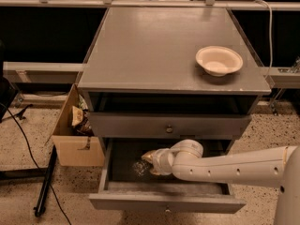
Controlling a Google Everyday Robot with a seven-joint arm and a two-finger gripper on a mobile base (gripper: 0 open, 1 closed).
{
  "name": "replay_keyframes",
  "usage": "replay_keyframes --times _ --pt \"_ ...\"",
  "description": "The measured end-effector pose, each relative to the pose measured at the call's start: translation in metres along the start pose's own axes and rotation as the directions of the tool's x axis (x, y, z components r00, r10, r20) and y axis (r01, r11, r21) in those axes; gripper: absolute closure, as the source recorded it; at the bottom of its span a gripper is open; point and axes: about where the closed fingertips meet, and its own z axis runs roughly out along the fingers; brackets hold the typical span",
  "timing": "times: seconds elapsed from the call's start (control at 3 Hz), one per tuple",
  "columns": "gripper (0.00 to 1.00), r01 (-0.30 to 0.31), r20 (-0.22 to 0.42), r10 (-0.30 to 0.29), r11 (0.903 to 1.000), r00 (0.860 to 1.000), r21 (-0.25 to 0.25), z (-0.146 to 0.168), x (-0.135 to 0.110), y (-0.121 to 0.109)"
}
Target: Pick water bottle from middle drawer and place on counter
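Water bottle point(139, 168) lies on the dark floor of the middle drawer point(164, 202). It is on the left side of the drawer. It is small, clear and crinkly. The drawer is pulled out a long way toward the front.

The gripper point(151, 161) is down inside the drawer too. It sits just to the right of the bottle, very close to it. I cannot tell if the two touch. I cannot tell if the jaws are apart, together, or clamped on the bottle. The white arm point(234, 167) comes in from the right side and goes over the drawer's edge.

Above the open drawer is another grey drawer front point(140, 124). It is closed and has a small round knob point(169, 129).

The worktop point(154, 50) is flat and grey. A white bowl point(219, 60) stands on it near the right front corner. The bottle is not on the worktop.

A cardboard box point(77, 149) stands on the speckled floor point(28, 196), just left of the cabinet. It has some things in it. A long black bar point(45, 182) lies on the floor nearby.
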Motion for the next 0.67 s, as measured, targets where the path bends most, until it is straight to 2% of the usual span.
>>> replay_keyframes --times 0.33,0.67 --pt "1.00 -0.064 0.058 0.061 0.9972 0.996 0.040 -0.004 -0.011 0.011" --pt "1.00 -0.176 0.140 0.162 0.9790 0.977 0.102 -0.016 -0.037 0.014"
